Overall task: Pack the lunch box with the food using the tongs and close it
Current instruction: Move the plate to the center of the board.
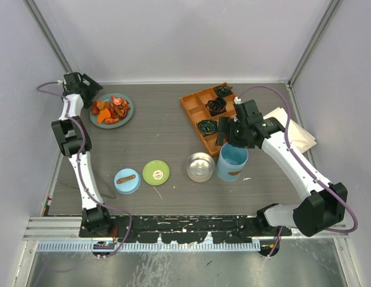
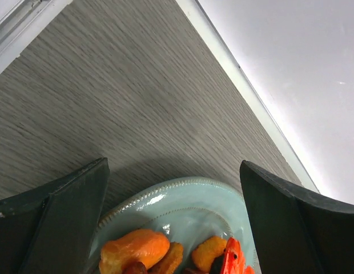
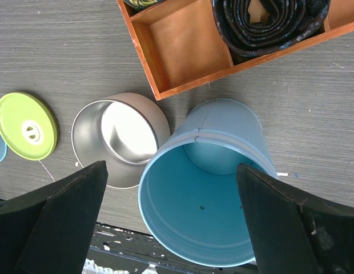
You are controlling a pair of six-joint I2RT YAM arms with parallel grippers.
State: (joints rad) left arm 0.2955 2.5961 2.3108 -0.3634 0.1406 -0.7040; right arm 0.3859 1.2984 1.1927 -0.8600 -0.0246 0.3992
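Food (image 1: 109, 109) sits heaped on the plate (image 1: 130, 111) at the far left of the table (image 1: 155, 131), well apart from the two containers, so it has to be carried across; both containers stand uncovered near the front edge, ready for filling. Tin (image 1: 200, 167) and cylinder (image 1: 232, 162) are upright and just beside each other, mouths up, nothing inside either; green lid (image 1: 155, 172) and blue lid (image 1: 127, 180) lie flat to their left, clear of the openings yet near enough for closing.

Left gripper (image 1: 93, 94) hovers over the plate's left rim, fingers (image 2: 63, 217) spread wide and holding nothing, the food just below its camera; right gripper (image 1: 232, 136) hangs above the cylinder, between it and the tray (image 1: 193, 109), fingers (image 3: 57, 222) likewise spread and empty, probably lined up to steady or shift that container.

Tongs do not show in any view, so I cannot tell where they lie; by my reading packing has not begun, and moving the plate of food to the right comes first.
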